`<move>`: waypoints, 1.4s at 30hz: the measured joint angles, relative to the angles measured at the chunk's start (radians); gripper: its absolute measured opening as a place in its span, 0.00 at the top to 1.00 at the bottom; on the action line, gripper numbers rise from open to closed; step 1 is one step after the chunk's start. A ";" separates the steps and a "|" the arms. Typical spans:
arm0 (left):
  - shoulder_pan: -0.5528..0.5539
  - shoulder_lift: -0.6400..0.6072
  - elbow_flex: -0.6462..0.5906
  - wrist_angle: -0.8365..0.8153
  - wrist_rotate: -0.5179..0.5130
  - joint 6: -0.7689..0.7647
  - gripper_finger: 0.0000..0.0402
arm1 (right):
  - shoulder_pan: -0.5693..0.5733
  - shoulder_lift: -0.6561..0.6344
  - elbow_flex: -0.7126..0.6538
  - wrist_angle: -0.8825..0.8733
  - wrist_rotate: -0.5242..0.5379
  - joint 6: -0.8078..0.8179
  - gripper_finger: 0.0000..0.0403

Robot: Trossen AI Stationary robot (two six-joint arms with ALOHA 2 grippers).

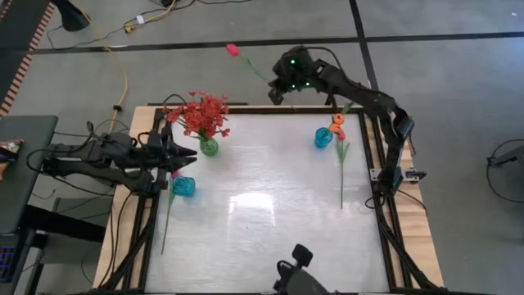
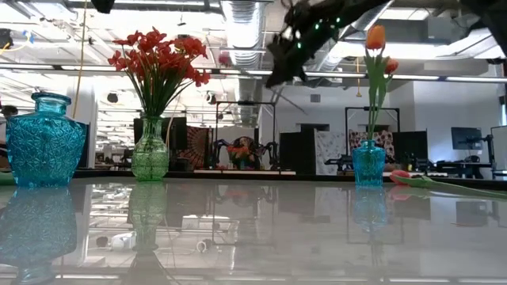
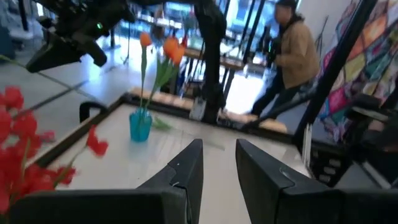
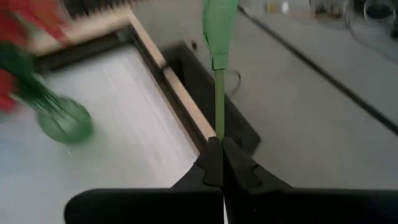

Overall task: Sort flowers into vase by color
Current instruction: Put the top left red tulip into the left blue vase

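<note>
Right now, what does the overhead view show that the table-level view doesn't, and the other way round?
Only the overhead view shows the left claw waiting at the table's left edge, the pink tulip the right claw holds by its stem beyond the far edge, and a flower lying beside the left blue vase.

Only the table-level view shows the room behind and the vases' side profiles.

Both share the green vase of red sprays, the blue vase of orange tulips, and a tulip lying by it.

Both arms are dark, jointed, with black cabling along the links. The right gripper [image 1: 277, 96] housing carries small green indicator lights. The left gripper [image 3: 217, 163] has two matte black, wedge-shaped fingers.
</note>
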 joint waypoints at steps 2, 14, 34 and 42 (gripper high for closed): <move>0.000 0.011 0.000 0.051 -0.012 -0.001 0.80 | 0.016 -0.031 0.000 0.036 -0.027 0.018 0.96; 0.003 0.206 0.000 0.341 -0.077 0.095 0.74 | 0.250 -0.188 0.000 0.114 -0.084 0.099 0.96; 0.049 0.340 0.000 0.747 0.010 0.273 0.57 | 0.626 -0.171 -0.007 0.374 -0.030 0.231 0.96; 0.049 0.340 0.000 0.753 0.095 0.248 0.57 | 0.653 -0.115 -0.006 0.423 -0.016 0.269 0.96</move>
